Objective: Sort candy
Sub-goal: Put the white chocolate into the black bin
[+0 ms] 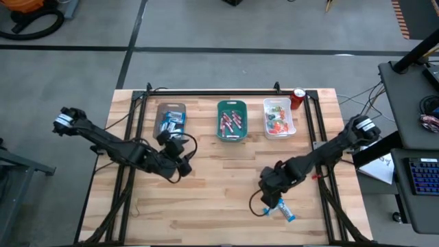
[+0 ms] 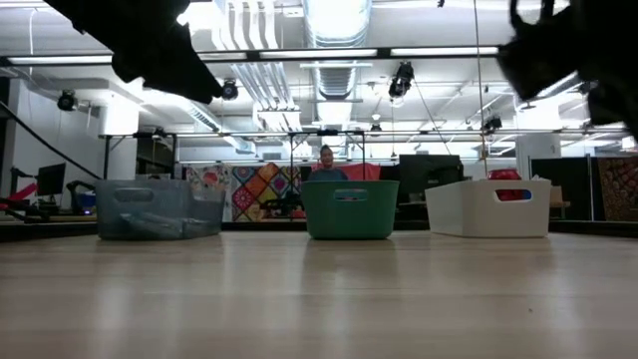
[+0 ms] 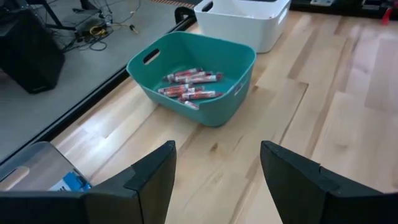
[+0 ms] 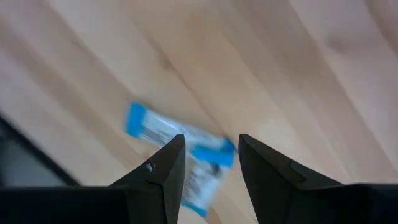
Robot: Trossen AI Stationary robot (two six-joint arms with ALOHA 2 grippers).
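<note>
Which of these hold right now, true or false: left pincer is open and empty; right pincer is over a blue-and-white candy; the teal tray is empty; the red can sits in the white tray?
1. The left pincer is open and empty. True.
2. The right pincer is over a blue-and-white candy. True.
3. The teal tray is empty. False: it holds red stick candies.
4. The red can sits in the white tray. False: it stands on the table beside that tray.

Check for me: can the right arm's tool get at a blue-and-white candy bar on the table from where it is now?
Probably yes. The right tool hangs open just above a blue-and-white candy bar, which lies against another on the table; nothing shows between them.
</note>
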